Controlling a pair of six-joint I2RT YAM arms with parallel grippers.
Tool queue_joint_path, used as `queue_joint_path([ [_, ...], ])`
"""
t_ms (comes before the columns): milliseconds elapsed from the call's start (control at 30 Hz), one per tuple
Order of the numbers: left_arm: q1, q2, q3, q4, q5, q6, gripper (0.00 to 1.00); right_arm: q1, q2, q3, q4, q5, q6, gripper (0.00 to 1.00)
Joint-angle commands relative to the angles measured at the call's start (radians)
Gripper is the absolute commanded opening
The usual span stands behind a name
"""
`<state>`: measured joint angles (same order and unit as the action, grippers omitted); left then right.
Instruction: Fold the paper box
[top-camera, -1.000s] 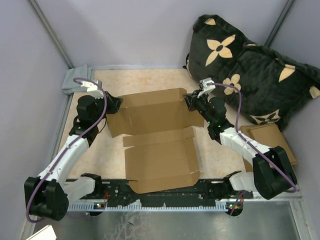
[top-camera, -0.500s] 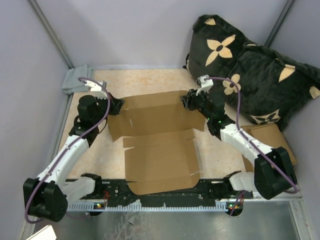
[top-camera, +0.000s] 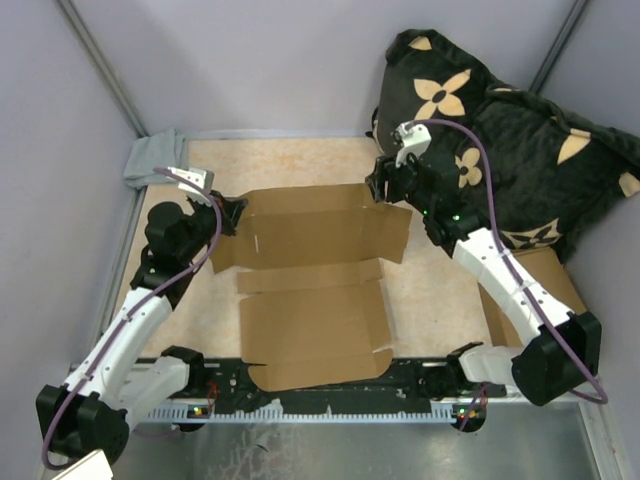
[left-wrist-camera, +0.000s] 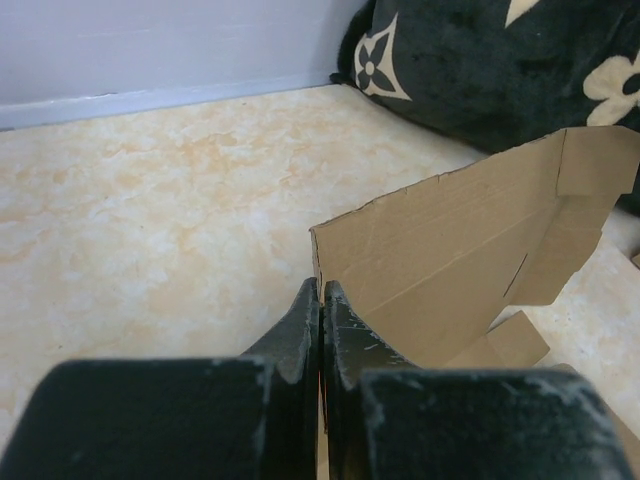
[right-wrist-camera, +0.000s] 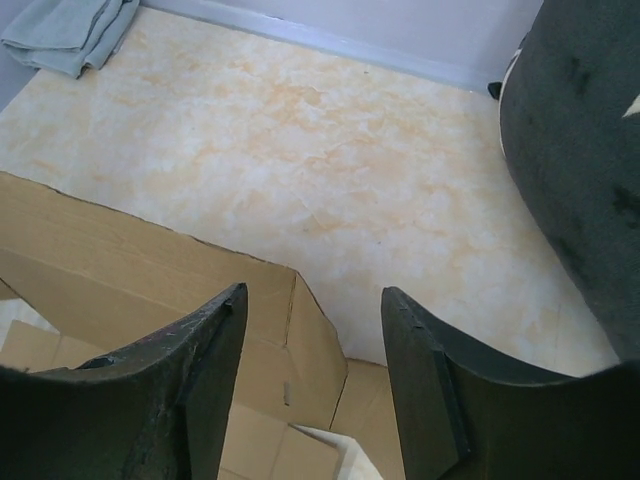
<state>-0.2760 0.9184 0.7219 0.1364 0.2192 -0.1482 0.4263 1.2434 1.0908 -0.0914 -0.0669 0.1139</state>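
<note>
We had the plain brown corrugated cardboard box (top-camera: 315, 290) on the table (top-camera: 290, 160), its far-left flap pinched in the closed left claw (left-wrist-camera: 321, 298), the right claw (right-wrist-camera: 312, 293) open above its far-right corner, and judged an even lift best.

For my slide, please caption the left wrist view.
The left gripper pinches the paper box at its raised edge.

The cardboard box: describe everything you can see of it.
The cardboard box is a plain brown, unprinted corrugated sheet with flaps, tabs and slits, not yet folded up. Its near panel lies flat on the beige table; its far panel is tilted up. The left gripper is shut on its far left edge; the right gripper hangs open over the far right corner, not holding it.
</note>
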Motion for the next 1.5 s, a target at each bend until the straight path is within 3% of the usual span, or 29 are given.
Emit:
queue_joint_path([
  [0, -0.016, -0.047, -0.029, 0.071, 0.028, 0.065, 0.00, -0.004, 0.000, 0.137, -0.165, -0.022, -0.069, 0.58],
  [167, -0.030, -0.113, -0.097, 0.163, 0.038, 0.131, 0.00, -0.012, 0.070, 0.282, -0.327, -0.037, -0.096, 0.65],
  [367, -0.037, -0.169, -0.169, 0.266, 0.043, 0.162, 0.00, -0.012, 0.136, 0.408, -0.499, -0.117, -0.114, 0.66],
  [967, -0.041, -0.207, -0.211, 0.328, 0.094, 0.174, 0.00, -0.019, 0.250, 0.406, -0.505, -0.119, -0.210, 0.65],
  [1167, -0.043, -0.206, -0.212, 0.327, 0.079, 0.178, 0.00, -0.019, 0.280, 0.419, -0.538, -0.143, -0.198, 0.46],
  [1367, -0.043, -0.199, -0.207, 0.320, 0.067, 0.179, 0.00, -0.019, 0.227, 0.366, -0.496, -0.140, -0.156, 0.12],
  [1467, -0.042, -0.201, -0.198, 0.304, 0.045, 0.163, 0.09, -0.018, 0.205, 0.324, -0.453, -0.097, -0.125, 0.04],
])
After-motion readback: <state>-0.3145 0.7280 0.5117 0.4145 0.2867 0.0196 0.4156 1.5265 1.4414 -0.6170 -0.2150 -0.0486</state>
